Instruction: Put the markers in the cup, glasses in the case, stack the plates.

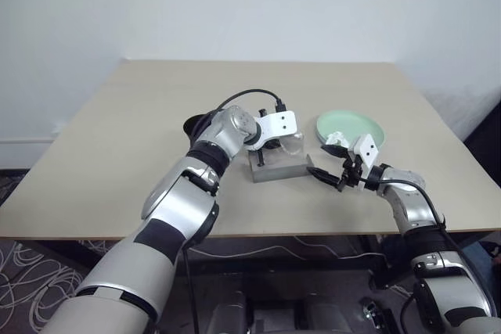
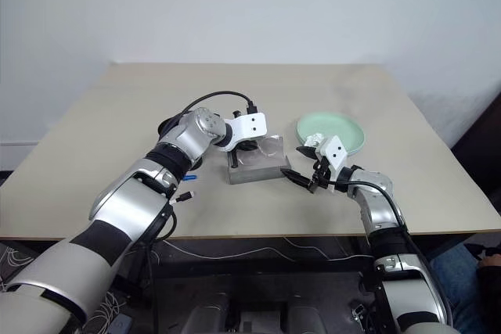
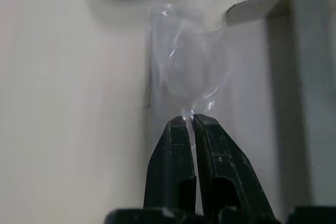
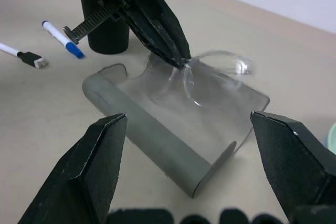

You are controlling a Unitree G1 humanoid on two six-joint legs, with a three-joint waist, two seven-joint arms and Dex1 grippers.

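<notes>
Left gripper (image 4: 181, 62) jaws pinched on the glasses (image 4: 210, 74), holding them over the open case (image 4: 173, 124) at table (image 1: 117, 138) centre. Right gripper (image 4: 189, 171) jaws wide, holding nothing, level at the case's near end. Plates (image 1: 352, 124) stacked just right of the case. Cup (image 4: 107, 38) and two markers (image 4: 62, 39) lie behind-left. Table edges well clear all round; far half bare.

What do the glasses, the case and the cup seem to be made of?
The glasses, pinched by the shut left gripper, look like clear glossy plastic: the case shows through them and their edges carry bright glints. The case seems grey and matte, with a rounded spine and thin walls; plastic or covered board, I cannot tell which. The cup looks like black, smooth plastic with a dull sheen.
</notes>
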